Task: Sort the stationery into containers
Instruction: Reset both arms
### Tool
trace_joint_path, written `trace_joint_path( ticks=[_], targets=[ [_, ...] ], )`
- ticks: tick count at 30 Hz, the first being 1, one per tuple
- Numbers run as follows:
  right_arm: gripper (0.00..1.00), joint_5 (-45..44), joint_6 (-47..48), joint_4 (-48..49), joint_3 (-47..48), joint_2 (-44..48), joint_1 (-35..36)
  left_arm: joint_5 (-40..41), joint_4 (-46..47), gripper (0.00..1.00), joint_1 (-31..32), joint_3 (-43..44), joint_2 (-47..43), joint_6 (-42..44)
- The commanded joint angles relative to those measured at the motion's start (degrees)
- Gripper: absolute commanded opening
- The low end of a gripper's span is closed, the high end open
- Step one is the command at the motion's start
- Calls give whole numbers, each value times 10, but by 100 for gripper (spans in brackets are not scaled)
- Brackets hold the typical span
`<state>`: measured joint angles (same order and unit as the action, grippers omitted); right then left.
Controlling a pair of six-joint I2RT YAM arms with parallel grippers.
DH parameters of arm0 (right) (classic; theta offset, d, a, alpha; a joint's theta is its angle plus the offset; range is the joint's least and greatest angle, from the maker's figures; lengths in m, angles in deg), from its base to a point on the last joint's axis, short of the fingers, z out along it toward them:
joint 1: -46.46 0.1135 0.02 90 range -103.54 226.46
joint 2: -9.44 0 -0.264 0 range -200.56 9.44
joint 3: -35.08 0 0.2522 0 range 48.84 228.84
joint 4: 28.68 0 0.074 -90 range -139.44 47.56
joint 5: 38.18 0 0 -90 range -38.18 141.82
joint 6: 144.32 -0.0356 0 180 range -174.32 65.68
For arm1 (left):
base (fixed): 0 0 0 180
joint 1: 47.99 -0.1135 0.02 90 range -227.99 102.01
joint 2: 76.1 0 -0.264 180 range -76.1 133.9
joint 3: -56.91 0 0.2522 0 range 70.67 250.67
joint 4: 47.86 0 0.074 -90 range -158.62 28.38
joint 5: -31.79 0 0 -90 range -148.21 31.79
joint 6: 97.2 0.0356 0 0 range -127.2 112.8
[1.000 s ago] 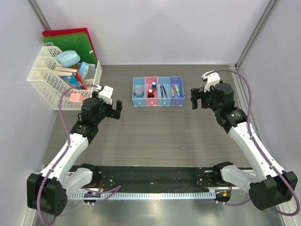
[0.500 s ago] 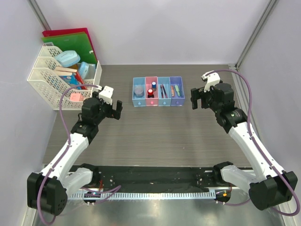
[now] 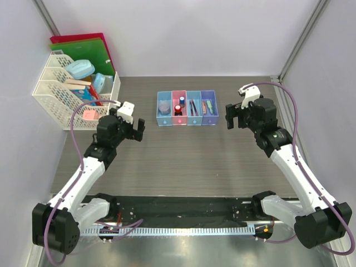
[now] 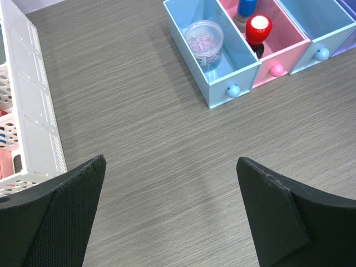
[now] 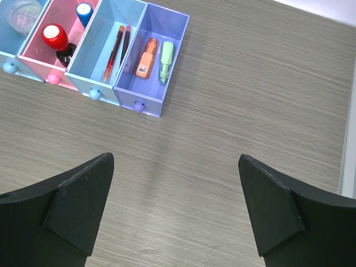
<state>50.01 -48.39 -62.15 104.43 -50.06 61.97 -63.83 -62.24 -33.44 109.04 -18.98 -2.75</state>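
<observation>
You find the stationery all inside the containers, nothing loose beside them; left tool and right tool hang released, empty, so sorting looks finished.

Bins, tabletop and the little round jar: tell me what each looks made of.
Bins: likely plastic, smooth pastel walls with a slight sheen. Tabletop: seemingly wood-look laminate, matte grey with printed grain lines. Jar: clear plastic, perhaps; its contents show through.

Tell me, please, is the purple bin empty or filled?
Filled: an orange marker and a green piece lie inside the purple bin.
</observation>
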Motion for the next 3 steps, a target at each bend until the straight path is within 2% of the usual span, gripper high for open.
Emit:
trace_joint_path(
  ticks=[1, 3],
  targets=[
    [100, 1, 0, 29, 0, 7, -2, -4, 29, 100, -2, -1, -2, -9],
    [100, 4, 1, 30, 0, 11, -2, -4, 29, 100, -3, 0, 0, -10]
  ],
)
